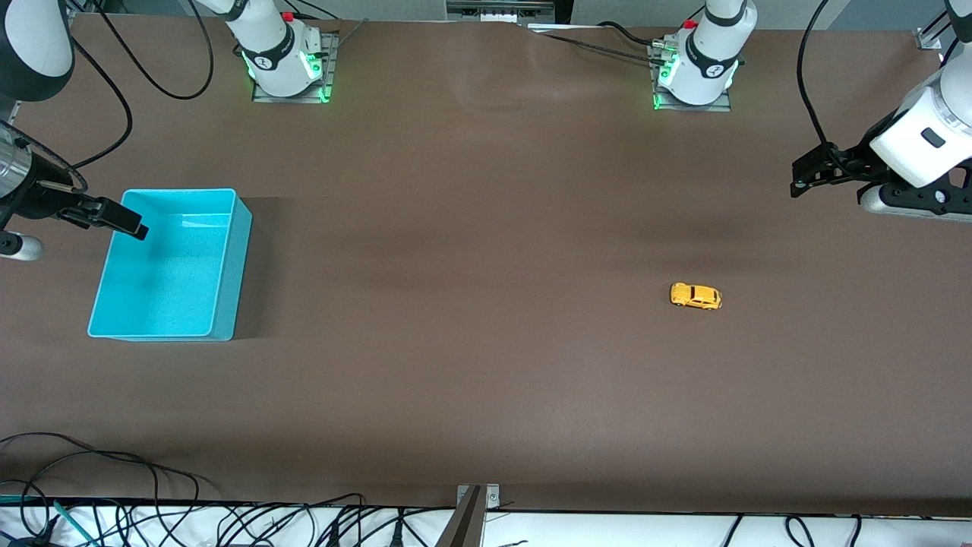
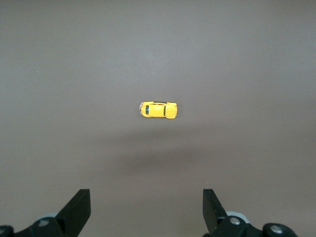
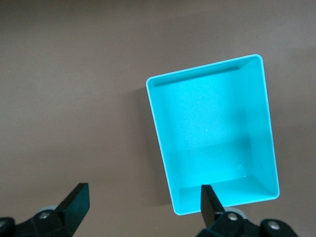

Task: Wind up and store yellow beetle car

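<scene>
Two grippers hang spread wide with nothing in them. Your right gripper (image 1: 133,226) is over the turquoise bin (image 1: 228,262) at its arm's end of the brown table (image 1: 471,304). Next you meet the yellow beetle car (image 1: 695,296), on its wheels toward the left arm's end, well apart from the bin. Your left gripper (image 1: 797,182) waits above bare tabletop.

Arms: white rounded shells, black joint bands, green-lit bases (image 1: 287,72) on metal plates. Claws (image 2: 146,210): black, wedge-shaped fingers (image 2: 78,207). Black cables trail.
</scene>
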Robot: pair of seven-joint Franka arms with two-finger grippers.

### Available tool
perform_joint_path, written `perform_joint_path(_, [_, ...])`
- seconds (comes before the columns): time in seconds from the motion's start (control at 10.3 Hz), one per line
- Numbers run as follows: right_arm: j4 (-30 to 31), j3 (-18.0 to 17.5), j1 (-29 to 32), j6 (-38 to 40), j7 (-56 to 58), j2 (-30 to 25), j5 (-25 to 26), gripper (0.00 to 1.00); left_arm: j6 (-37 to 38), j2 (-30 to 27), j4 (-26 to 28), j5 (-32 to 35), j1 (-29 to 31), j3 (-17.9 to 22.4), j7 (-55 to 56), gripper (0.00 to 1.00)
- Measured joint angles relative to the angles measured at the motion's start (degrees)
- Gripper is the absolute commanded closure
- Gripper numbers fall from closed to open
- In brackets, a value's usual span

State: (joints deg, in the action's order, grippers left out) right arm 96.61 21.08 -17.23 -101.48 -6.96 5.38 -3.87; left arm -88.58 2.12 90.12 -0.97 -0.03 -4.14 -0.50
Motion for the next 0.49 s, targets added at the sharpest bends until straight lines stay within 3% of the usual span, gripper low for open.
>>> perform_joint_path(0.49, [-0.01,0.12,0.01,-0.13,0.01,0.07,0.00,0.00,0.00,0.77,0.00,0.03,0.13,0.06,0.00,0.00])
